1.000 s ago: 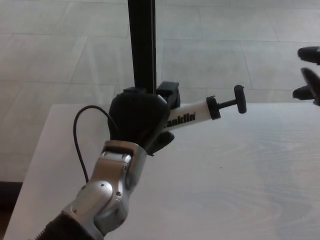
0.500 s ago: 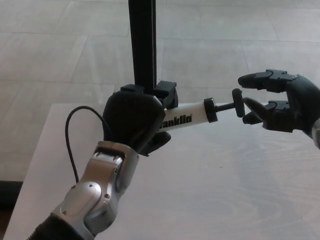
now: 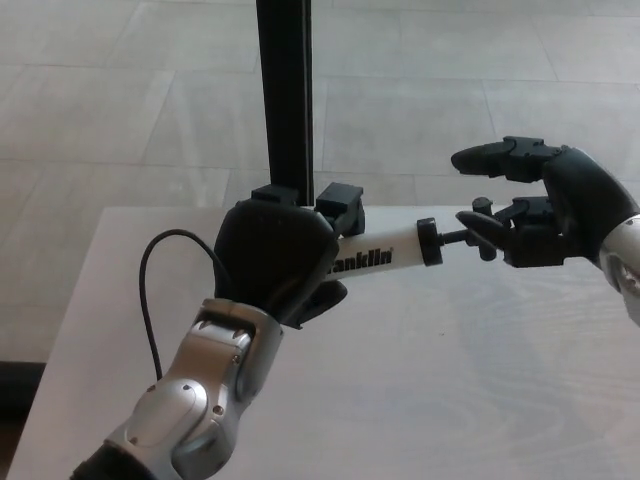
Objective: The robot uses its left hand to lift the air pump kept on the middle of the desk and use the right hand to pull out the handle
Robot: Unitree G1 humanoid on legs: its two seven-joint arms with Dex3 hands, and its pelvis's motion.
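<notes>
A: Quick pass. Left hand (image 3: 272, 262)?

B: Clenched around the air pump (image 3: 385, 256), wrapped over the barrel's near end. Pump is up off the tabletop (image 3: 480, 380), held roughly level and tilted a bit, white barrel with "Franklin" lettering pointing toward the robot's right. So the lift looks done.

A: Right hand (image 3: 545, 215)?

B: At the far end of the pump, right at the handle (image 3: 481, 212). Fingers (image 3: 495, 158) are spread, one reaching over the top of the T-handle and the thumb crossing in front of it. Not closed on it as far as I can see, so released, holding nothing. Whether the thumb touches the handle, can't tell, the black on black blurs together.

A: Handle pulled out?

B: A short length of thin rod shows between the black collar and the handle, so it sits a little out from the barrel. I'd judge the pull itself isn't made yet: the grip on the handle has to come first.

A: Anything else in frame?

B: Black upright post (image 3: 287, 95) behind the pump, a black cable (image 3: 150, 262) looping off the left wrist, tiled floor (image 3: 120, 100) beyond the tabletop edge.

A: Progress call?

B: Roughly halfway. Lift done, right hand in position, grasp and pull left.
</notes>
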